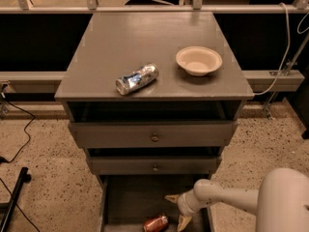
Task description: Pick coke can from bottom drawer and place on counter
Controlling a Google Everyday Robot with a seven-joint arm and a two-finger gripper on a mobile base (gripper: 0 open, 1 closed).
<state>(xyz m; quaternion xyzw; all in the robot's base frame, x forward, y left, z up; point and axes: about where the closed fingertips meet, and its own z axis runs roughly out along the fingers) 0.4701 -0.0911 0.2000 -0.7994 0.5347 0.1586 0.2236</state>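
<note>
The coke can, red with a silvery end, lies on its side on the floor of the open bottom drawer, near the front edge of the view. My gripper is inside that drawer, just right of the can, with its two pale fingers spread open and holding nothing. The white arm comes in from the lower right. The grey counter is the cabinet's top, well above the gripper.
A dented silver-and-blue can lies on the counter's front left. A cream bowl sits at its right. Two shallower drawers with round knobs stand partly open above the bottom drawer. Cables run over the speckled floor at left.
</note>
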